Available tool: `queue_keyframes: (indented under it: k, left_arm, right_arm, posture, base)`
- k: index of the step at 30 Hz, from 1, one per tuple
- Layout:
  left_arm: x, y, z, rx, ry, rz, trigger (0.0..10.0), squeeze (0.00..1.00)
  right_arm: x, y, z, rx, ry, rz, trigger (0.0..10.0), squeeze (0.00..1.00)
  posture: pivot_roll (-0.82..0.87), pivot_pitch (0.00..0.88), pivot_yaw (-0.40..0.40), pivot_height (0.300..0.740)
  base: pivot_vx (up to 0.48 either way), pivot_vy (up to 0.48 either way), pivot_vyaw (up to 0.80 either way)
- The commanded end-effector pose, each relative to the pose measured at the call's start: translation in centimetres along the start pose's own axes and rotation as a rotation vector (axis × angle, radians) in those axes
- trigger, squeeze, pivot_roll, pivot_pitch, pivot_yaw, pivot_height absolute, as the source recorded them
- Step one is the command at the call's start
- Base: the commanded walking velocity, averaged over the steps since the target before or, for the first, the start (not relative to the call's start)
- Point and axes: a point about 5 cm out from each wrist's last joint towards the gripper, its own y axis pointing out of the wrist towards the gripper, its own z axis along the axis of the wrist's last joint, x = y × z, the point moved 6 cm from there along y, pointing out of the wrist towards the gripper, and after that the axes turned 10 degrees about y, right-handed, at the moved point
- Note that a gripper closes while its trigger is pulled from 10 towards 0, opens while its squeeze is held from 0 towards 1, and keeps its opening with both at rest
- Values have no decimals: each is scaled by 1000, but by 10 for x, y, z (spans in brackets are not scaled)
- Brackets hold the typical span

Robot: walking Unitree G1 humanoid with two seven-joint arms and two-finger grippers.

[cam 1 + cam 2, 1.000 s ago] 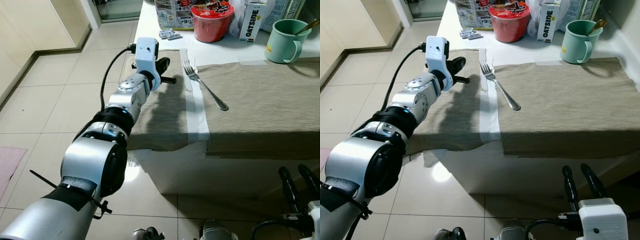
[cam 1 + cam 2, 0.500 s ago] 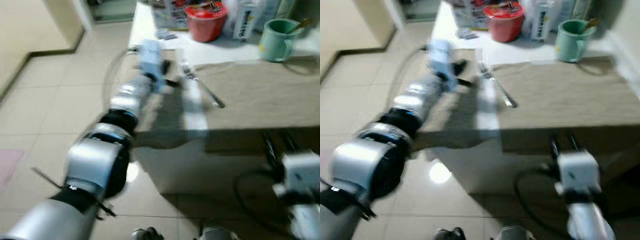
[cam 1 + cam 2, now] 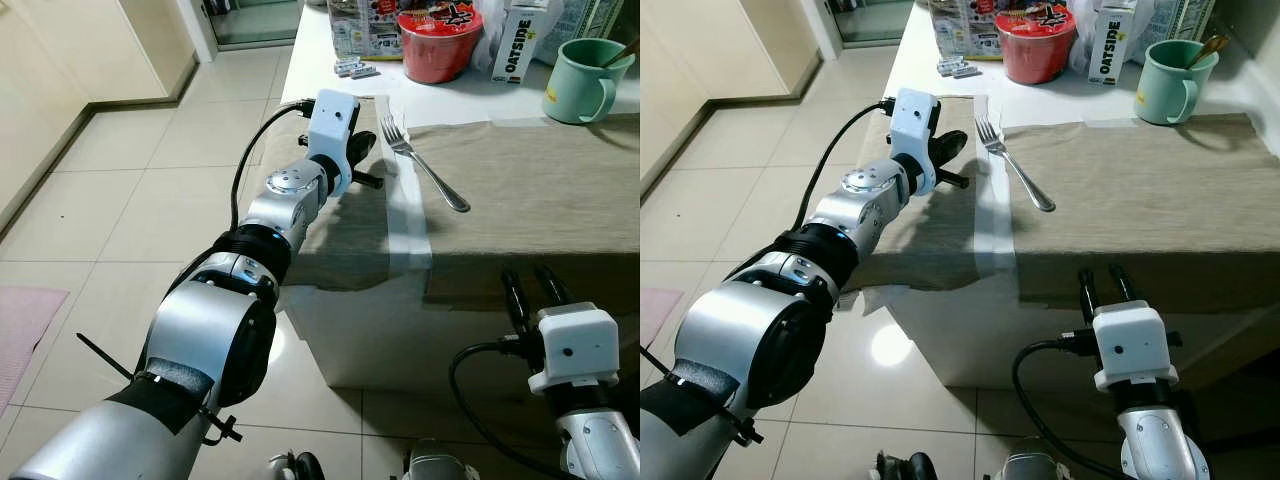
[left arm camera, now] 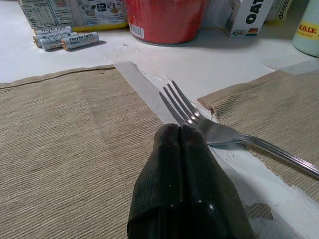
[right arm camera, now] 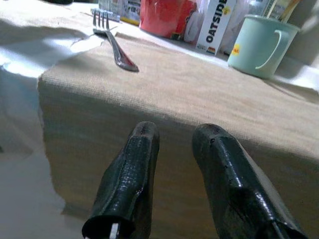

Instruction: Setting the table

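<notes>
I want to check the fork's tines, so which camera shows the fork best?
The left wrist view: the fork lies close, tines sharp, just past the shut left gripper. Both eye views show it whole but small; the right wrist view shows it far off.

Silver arms, black cables, white wrist boxes, black-fingered left gripper [image 4: 187, 194].

floor [image 3: 120, 190]: pale glossy square tiles, thin grout lines, a bright glare patch beside the surface's base | wall [image 3: 60, 50]: cream panels with a baseboard, on the robot's left | doorway [image 3: 250, 15]: dark opening at far end | rug [image 3: 25, 320]: pink, corner at left edge | surface [image 3: 940, 45]: white top, white front below
</notes>
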Motion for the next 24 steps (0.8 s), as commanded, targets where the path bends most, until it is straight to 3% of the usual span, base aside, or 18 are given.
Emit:
queue_keyframes:
  k: [1,8,24]
  left_arm:
    - [-1,1,8,15,18,-1,10000,0]
    - [4,3,12,19,47,-12,10000,0]
    - [37,11,20,27,49,-99,10000,0]
  right_arm:
    - [0,-4,1,-9,5,-5,10000,0]
    - [4,-23,-1,-55,12,15,10000,0]
    - [-9,-14,4,-34,19,68,10000,0]
  posture:
    - [-356,125,170,740]
    - [-379,134,179,740]
    - [-380,148,193,740]
  base:
    - [0,0,0]
    - [0,0,0]
    - [0,0,0]
